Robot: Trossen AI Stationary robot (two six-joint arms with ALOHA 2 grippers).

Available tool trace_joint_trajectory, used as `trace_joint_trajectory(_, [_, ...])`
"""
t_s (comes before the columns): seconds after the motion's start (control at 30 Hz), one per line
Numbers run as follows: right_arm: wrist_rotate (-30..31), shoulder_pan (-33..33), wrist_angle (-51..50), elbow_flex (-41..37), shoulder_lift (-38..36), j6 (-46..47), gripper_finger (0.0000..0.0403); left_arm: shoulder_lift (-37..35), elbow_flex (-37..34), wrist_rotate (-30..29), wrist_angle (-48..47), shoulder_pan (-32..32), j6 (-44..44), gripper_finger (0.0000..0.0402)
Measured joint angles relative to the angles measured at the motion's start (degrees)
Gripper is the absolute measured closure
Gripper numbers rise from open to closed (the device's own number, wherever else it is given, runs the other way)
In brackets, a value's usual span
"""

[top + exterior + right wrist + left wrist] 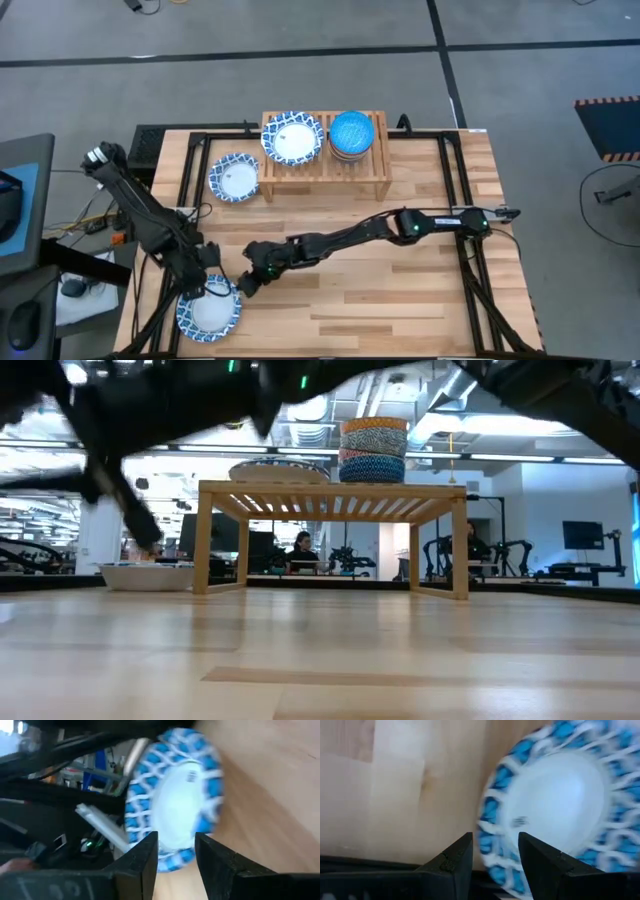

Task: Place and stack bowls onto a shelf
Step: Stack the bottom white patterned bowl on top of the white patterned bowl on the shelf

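Left arm: bent low over the table's near-left corner. Left gripper [492,865] is above the rim of a patterned dish [209,309], part open.

Right arm: stretched low across the table toward the same dish. Right gripper [176,856] is beside and above it, part open.

Shelf [325,165]: far centre, holding another dish [292,137] and stacked bowls [352,134].

Open table to the right, crowded near-left corner

I see bare table [420,300] across the right and middle front; the right arm [340,238] lies slantwise over it. The shelf [325,165] blocks the back, topped by a patterned dish [292,137] and a bowl stack [352,133], with another dish [234,177] just left. Both tools crowd the near-left dish [208,310].
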Motion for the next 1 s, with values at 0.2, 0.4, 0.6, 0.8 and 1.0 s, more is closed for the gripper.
trace_joint_trajectory(0.2, [-0.09,1.04,-1.05,0.2,-3.72,-3.75,0.0248,4.55,-4.97,0.37,4.35,0.03,4.18,0.026])
trace_joint_trajectory(0.4, [-0.25,1.17,-2.41,0.09,-4.49,-4.6,0.0248,7.71,-7.51,0.72,5.43,0.0,4.45,0.0276])
trace_joint_trajectory(0.6, [-0.3,1.53,-7.5,0.09,-4.76,-5.6,0.0248,8.53,-8.37,0.61,6.81,0.04,3.45,0.0368])
trace_joint_trajectory(0.8, [-0.65,1.87,-10.29,0.11,-4.86,-7.51,0.0248,8.54,-7.54,0.62,7.64,0.04,-1.63,0.0399])
trace_joint_trajectory(1.0, [-1.93,1.76,-11.51,0.3,-6.13,-8.75,0.0248,8.52,-2.03,-1.18,6.38,0.07,-4.9,0.0397])
